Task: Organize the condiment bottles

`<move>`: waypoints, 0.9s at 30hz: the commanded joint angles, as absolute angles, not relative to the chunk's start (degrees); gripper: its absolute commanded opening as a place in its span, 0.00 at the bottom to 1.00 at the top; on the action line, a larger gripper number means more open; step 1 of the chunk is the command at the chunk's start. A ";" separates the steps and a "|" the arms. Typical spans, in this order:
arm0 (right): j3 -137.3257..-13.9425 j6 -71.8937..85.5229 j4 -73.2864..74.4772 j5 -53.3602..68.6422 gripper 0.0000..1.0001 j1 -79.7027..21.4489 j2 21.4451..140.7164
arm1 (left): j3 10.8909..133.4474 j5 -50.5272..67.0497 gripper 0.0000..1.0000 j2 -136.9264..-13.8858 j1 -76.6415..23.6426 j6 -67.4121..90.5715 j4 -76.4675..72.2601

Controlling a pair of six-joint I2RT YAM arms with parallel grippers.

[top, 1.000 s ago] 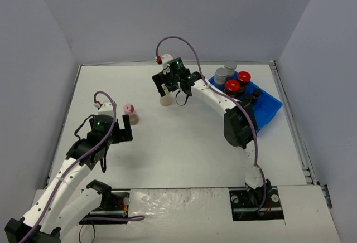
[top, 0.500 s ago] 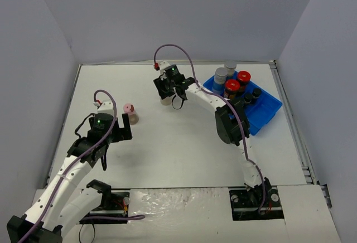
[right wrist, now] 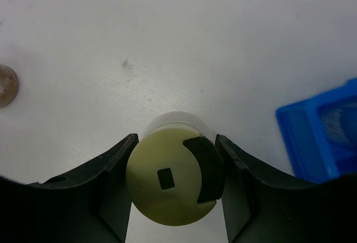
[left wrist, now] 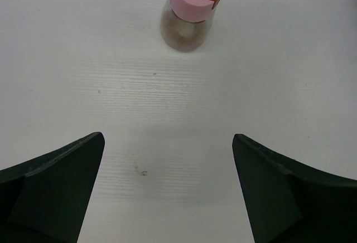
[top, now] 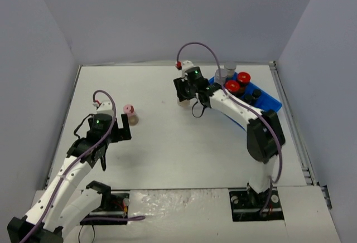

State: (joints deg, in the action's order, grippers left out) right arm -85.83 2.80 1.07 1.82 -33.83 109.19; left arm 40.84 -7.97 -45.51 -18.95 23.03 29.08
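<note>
Toward 12 o'clock of the white bench, the right jaws are clenched on the small cream-lidded glass jar. The jar is upright, long axis vertical, lid up. The blue plastic divided tray lies at its 3 o'clock. Since a second ago, jar and jaws have shifted right, toward the tray. The left jaws stand released. The pink-lidded jar stands upright at their 12 o'clock, apart.

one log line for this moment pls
right tool: shut on small cream-lidded jar | left tool: open, small pink-lidded jar ahead, untouched | blue plastic tray: cream jar not in it
</note>
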 commanded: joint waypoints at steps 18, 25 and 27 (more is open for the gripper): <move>-63.92 19.91 4.04 -14.27 0.00 8.76 78.40 | 43.07 -6.30 0.97 -45.82 -16.35 22.94 25.23; -64.66 19.47 -1.32 -15.33 0.00 11.04 84.97 | 43.15 -6.68 0.97 -45.18 -16.26 22.94 25.39; -64.61 18.83 -3.21 -15.93 0.00 11.20 86.67 | 43.17 -6.66 0.97 -45.02 -16.26 23.03 25.33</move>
State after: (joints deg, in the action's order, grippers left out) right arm -61.89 18.83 5.23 -12.80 10.37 84.79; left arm 40.84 -6.44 -45.62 -16.75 23.05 28.36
